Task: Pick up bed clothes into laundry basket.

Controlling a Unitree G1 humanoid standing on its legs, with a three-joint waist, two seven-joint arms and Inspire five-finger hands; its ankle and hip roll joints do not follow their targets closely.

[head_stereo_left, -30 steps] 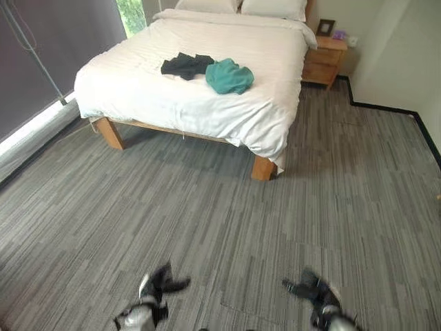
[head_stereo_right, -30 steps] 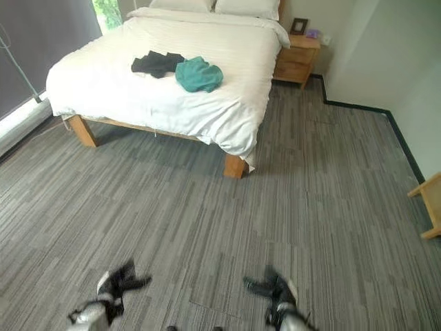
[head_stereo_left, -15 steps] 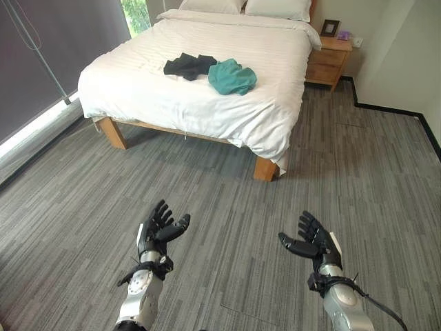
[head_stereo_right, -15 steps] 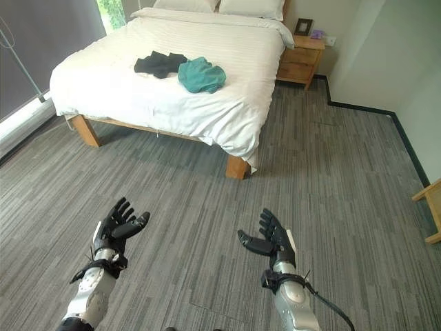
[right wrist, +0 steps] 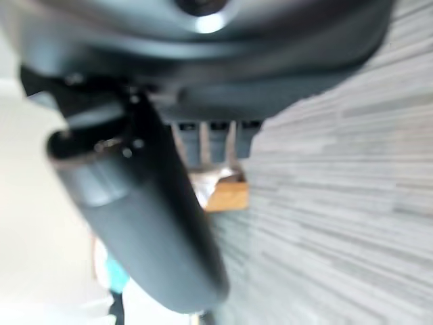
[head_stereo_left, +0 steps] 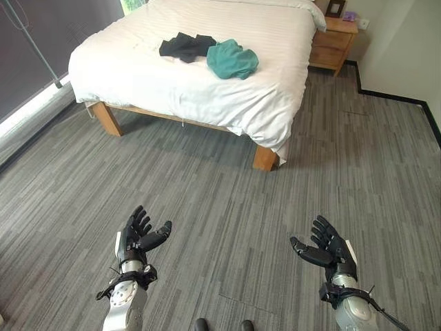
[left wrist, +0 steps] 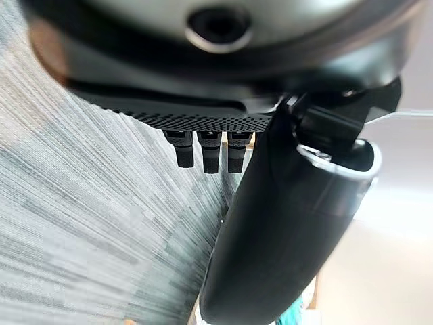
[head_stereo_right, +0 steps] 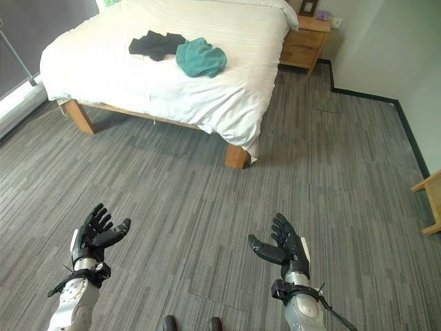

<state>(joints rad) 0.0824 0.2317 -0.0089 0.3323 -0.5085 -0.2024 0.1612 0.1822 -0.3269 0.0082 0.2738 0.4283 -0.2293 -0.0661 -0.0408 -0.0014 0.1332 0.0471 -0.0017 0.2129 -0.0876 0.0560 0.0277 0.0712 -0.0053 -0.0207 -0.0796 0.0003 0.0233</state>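
I hold both arms out low in front of me over the grey carpet (head_stereo_left: 227, 207), palms turned toward each other. My left hand (head_stereo_left: 136, 240) has its fingers (head_stereo_left: 140, 219) straight and spread, thumb angled out to the side, and it holds nothing. My right hand (head_stereo_left: 333, 253) mirrors it: fingers (head_stereo_left: 324, 229) straight and fanned wide, thumb pointing inward, empty as well. Both hands hang above bare floor, well apart from each other and well apart from the bed (head_stereo_left: 138, 83).

The clothes lie on the bed's white duvet: a black garment (head_stereo_left: 185, 46) and a teal garment (head_stereo_left: 233, 58), crumpled, just beside each other and seemingly touching at the edges, the black one toward my left. The bed stands on wooden legs, with a wooden nightstand (head_stereo_left: 333, 48) at its far right corner.

The right eye view takes in a pale wooden piece of furniture (head_stereo_right: 431, 200) at the right edge of the floor. My left wrist view looks along my thumb and straight fingers toward the carpet, with a scrap of teal past the thumb. My right wrist view catches a wooden bed leg (right wrist: 226, 195) past the fingers.
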